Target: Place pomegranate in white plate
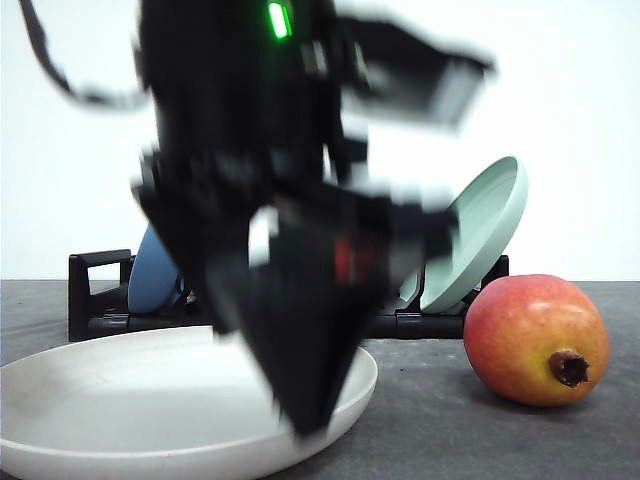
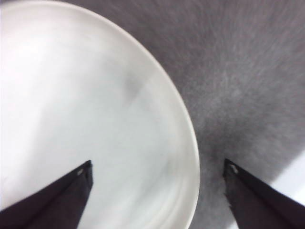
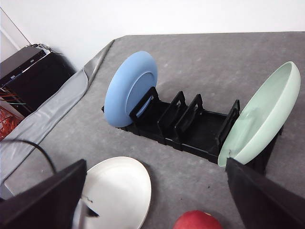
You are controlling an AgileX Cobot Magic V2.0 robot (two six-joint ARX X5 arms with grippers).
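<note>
Front view: pomegranate [image 1: 537, 339] lies beside white plate [image 1: 120, 405]; both claws empty, spread.

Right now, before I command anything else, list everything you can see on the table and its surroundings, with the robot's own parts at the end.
pomegranate: one, red shading to orange-yellow, on the grey table right of the white plate, dark crown stub facing the camera.
white plate: one, off-white, flat on the table at front left, nothing in it.
blue plate: one, blue, standing on edge at one end of the rack.
pale green plate: one, pale green, leaning at the rack's other end.
dish rack: one, black, slotted, behind the white plate; middle slots unfilled.
table: one, grey mat surface.
left end effector: black fingers spread wide, over the white plate's rim.
right end effector: black fingers spread wide, above the table.
</note>
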